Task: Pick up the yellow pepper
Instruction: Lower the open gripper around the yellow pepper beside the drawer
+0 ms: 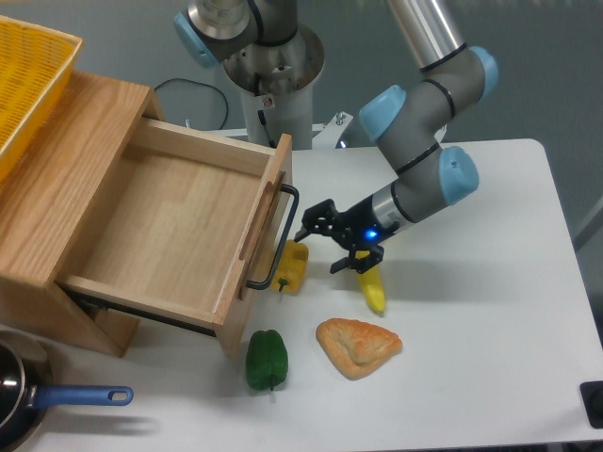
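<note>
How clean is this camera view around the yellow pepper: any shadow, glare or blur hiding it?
Fixed camera: lighting is even and soft. The yellow pepper is sharp, lying half in the shade of the open drawer front and handle, with no strong glare. The gripper is dark, its fingertips low in contrast, a blue light glowing on it. Faint shadows lie under the banana and the green pepper.

The banana (372,288) is partly hidden behind the fingers (341,266).

Bright even overhead light, soft shadows, sharp.
</note>
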Robot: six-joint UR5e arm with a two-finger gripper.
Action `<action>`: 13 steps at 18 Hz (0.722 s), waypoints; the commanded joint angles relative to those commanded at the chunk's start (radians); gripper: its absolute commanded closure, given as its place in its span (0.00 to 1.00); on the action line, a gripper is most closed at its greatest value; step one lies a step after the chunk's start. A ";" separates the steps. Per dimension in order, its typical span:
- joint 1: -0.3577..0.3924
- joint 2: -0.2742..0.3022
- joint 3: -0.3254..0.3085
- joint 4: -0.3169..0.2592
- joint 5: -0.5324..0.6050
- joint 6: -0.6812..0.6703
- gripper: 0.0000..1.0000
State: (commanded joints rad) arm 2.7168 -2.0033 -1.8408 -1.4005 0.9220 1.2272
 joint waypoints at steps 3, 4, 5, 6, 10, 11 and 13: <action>0.003 -0.006 0.000 0.000 -0.002 -0.006 0.00; 0.001 -0.008 -0.002 -0.002 -0.002 -0.009 0.00; 0.001 -0.006 -0.002 -0.002 -0.003 -0.012 0.00; 0.001 -0.006 -0.002 0.000 -0.003 -0.017 0.00; 0.003 -0.009 -0.002 0.000 -0.002 -0.018 0.00; 0.001 -0.011 -0.002 -0.002 -0.003 -0.018 0.00; 0.000 -0.015 -0.002 0.002 -0.002 -0.018 0.00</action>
State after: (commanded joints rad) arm 2.7167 -2.0187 -1.8423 -1.3990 0.9204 1.2088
